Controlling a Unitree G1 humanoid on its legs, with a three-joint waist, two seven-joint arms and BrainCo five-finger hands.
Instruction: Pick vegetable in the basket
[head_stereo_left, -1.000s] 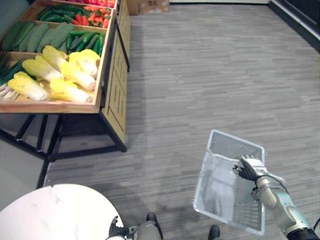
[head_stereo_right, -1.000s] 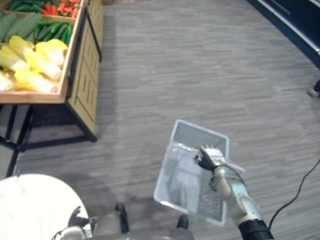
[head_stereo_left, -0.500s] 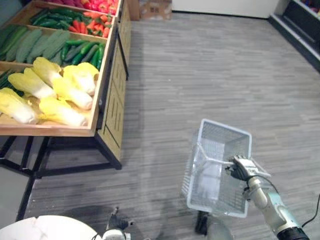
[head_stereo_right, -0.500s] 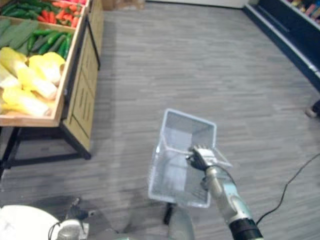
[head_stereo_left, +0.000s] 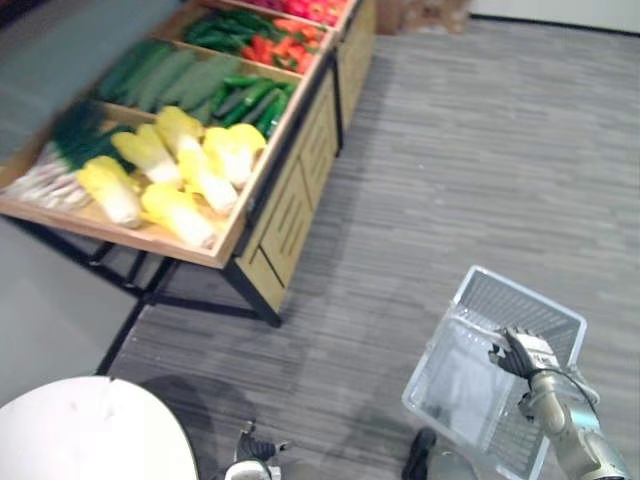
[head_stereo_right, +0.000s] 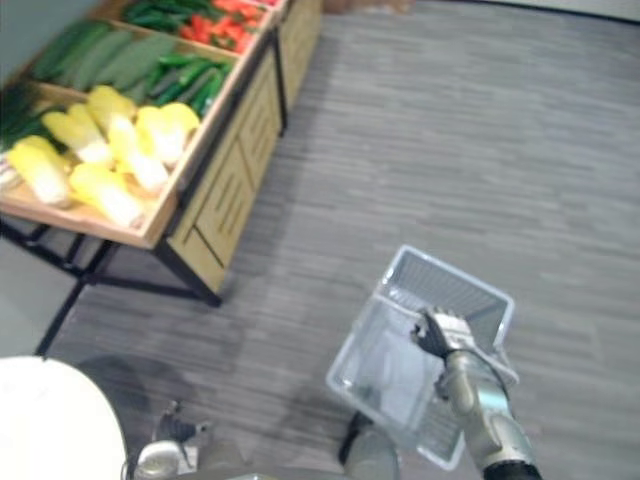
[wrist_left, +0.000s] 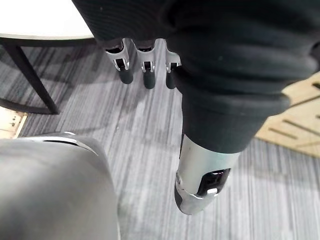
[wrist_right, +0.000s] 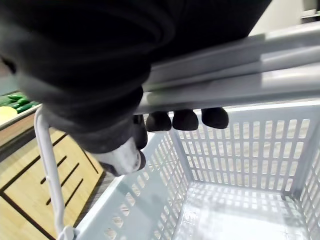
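A pale grey mesh basket (head_stereo_left: 515, 305) hangs empty over the floor at the lower right. My right hand (head_stereo_left: 522, 352) is shut on its handle (wrist_right: 225, 75); in the right wrist view the dark fingertips (wrist_right: 185, 120) curl under the bar. Vegetables lie in a wooden stand (head_stereo_left: 285, 200) at the upper left: yellow-white cabbages (head_stereo_left: 180, 170), long green cucumbers (head_stereo_left: 170, 75), small green peppers (head_stereo_left: 250, 100) and red peppers (head_stereo_left: 275, 45). My left hand (wrist_left: 145, 70) hangs low by my side with straight fingers, holding nothing.
A round white table (head_stereo_left: 80, 430) stands at the lower left on dark legs. The stand rests on a black metal frame (head_stereo_left: 180, 290). Grey plank floor (head_stereo_left: 480, 150) stretches between the stand and the basket. A cardboard box (head_stereo_left: 420, 12) sits at the back.
The camera has swung, so the stand now sits further right in the picture. My right hand keeps hold of the basket handle, and the basket stays empty.
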